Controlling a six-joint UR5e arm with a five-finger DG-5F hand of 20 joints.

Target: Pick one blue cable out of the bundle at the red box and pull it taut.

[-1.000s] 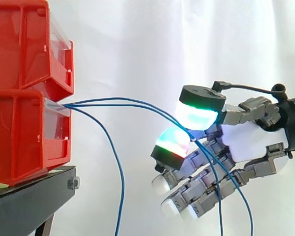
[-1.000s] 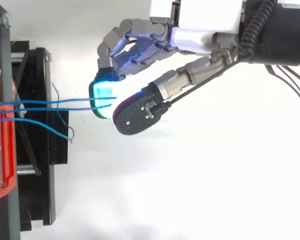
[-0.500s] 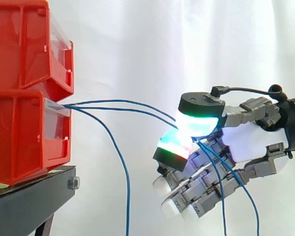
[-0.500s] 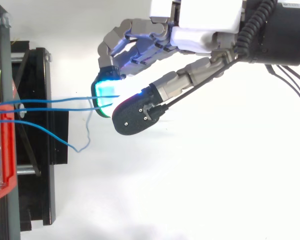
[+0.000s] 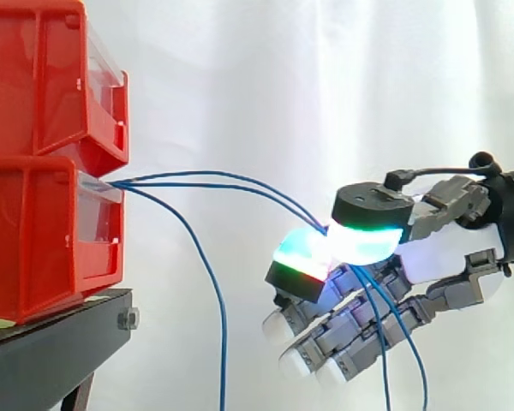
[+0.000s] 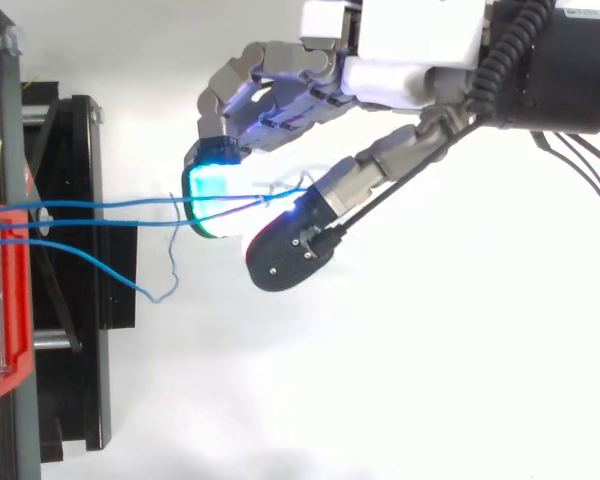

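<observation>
Against a white curtain [image 5: 283, 86], the fingers [image 5: 301, 255] are curled, and one glowing pad and the thumb pad seem to pinch two thin blue cables [image 5: 154, 181] rather than one. The hand [image 5: 445, 257] holds them away from the red plastic box [image 5: 43, 231] at the black stand's [image 5: 51, 342] edge, arced, not yet taut. A third blue cable [image 5: 222, 342] hangs slack.

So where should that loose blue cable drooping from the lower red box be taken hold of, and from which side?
Probably grip the loose cable on its upper sloping stretch, just past the red box, coming from the right: there it hangs alone, below the other two cables.
</observation>
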